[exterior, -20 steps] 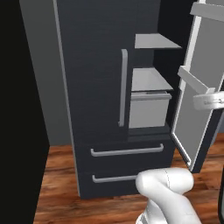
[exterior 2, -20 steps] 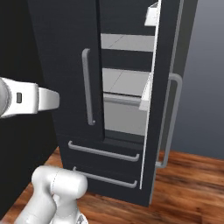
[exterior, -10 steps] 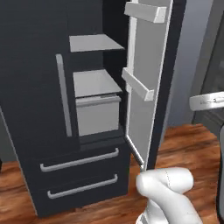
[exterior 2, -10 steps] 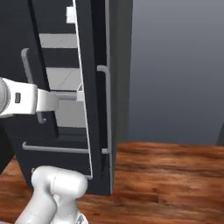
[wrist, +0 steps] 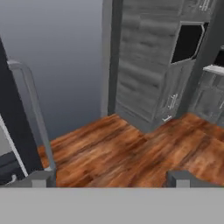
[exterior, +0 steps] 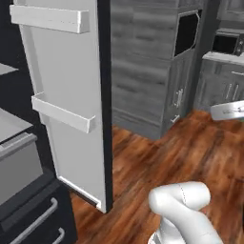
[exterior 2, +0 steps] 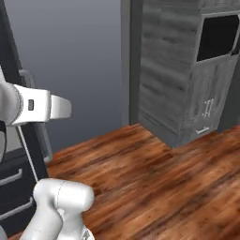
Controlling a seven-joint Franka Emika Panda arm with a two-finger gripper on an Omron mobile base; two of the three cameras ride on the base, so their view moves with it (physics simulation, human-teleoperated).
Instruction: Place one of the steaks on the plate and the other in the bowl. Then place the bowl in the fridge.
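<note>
The fridge (exterior: 28, 200) stands at the left with its right door (exterior: 66, 105) swung open, showing white door shelves, an inner drawer and the bar-handled lower drawers. In the hand view the dark door edge (wrist: 17, 127) and its long silver handle (wrist: 37, 113) are at the left. My gripper (wrist: 109, 179) is open with nothing between its fingertips (wrist: 41, 177), and it looks over bare floor. The steaks, the plate and the bowl are out of view.
Grey wood-panel cabinets (exterior: 143, 66) with a dark wall-oven opening (exterior: 187, 32) stand ahead, and more cabinet fronts (exterior: 224, 86) lie to the right. Wooden floor (exterior 2: 154, 173) stretches between them and the fridge. A plain grey wall (exterior 2: 70, 61) lies beyond the door.
The whole picture has swung right as the base turned: the fridge slid to the left edge and the cabinets came into view. The gripper stays open.
</note>
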